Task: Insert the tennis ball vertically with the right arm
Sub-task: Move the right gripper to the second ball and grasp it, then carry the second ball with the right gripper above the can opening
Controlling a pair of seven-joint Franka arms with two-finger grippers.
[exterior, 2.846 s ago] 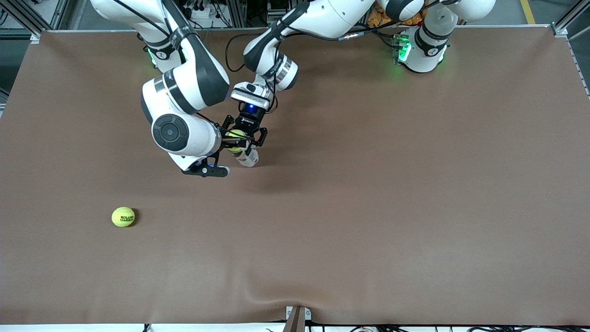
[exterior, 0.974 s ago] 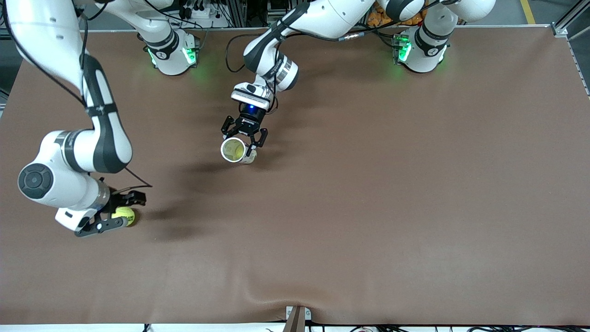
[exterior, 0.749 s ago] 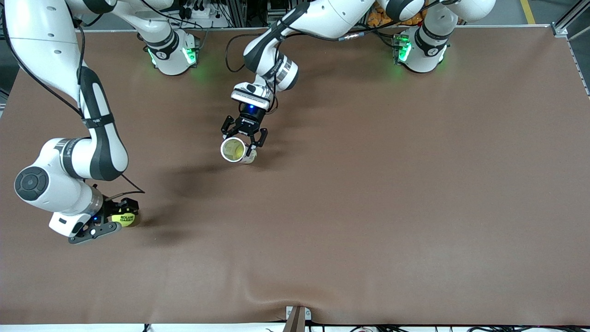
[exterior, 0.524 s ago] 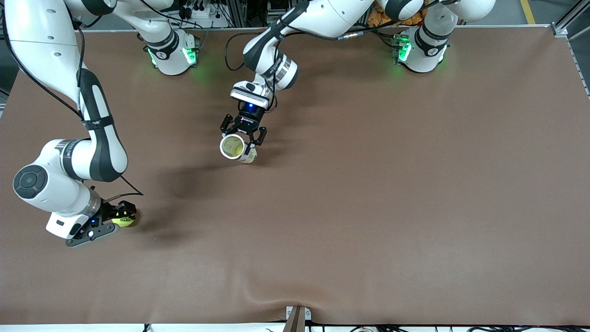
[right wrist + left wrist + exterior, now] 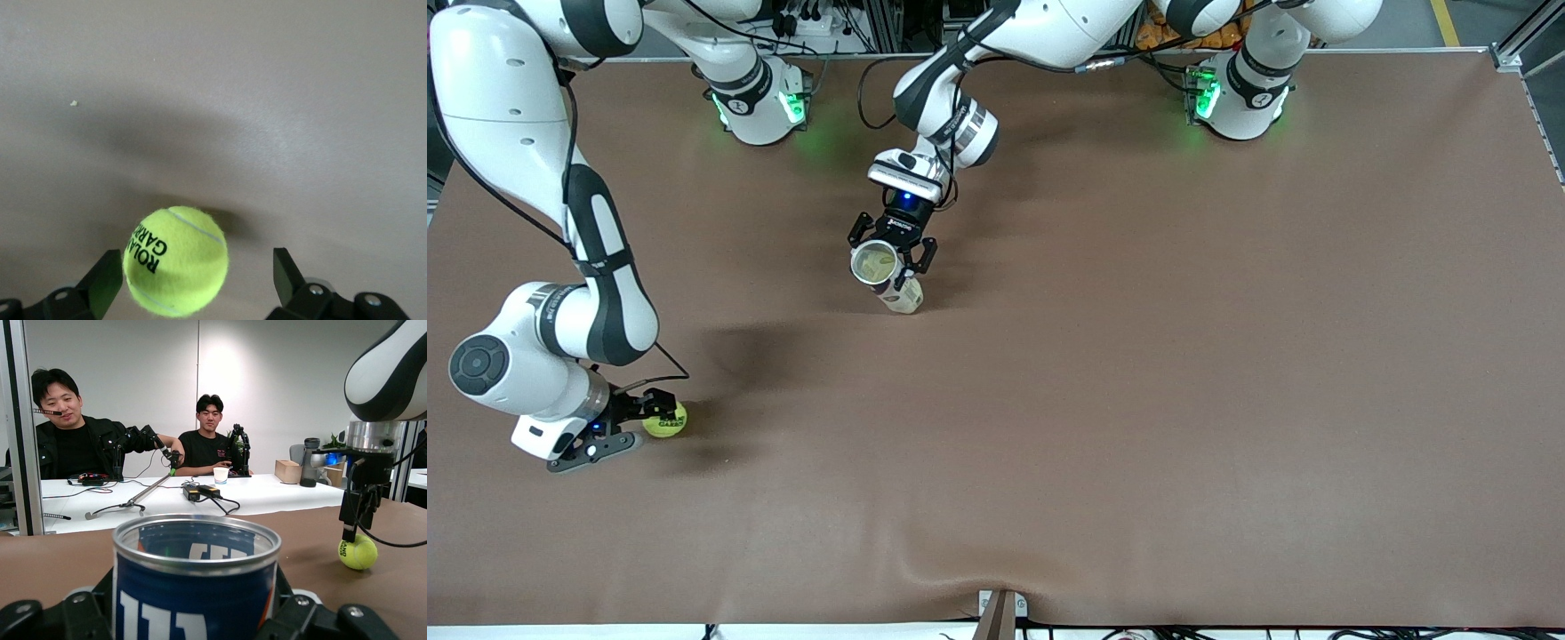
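The right gripper [image 5: 651, 416] straddles the tennis ball [image 5: 665, 420] on the desk [image 5: 1138, 400], fingers apart, grasp pending. The left gripper [image 5: 892, 256], fingers clamped on the can [image 5: 885, 277], awaits the insertion.

tennis ball [image 5: 176, 260] on brown table by right arm's end: black print "roland", below it "garr", remainder cut off by curve of ball. same print on ball from front camera, too small to read. blue can [image 5: 195, 583] in left wrist view: large white letters, partly cut off, not legible. no other readable text.
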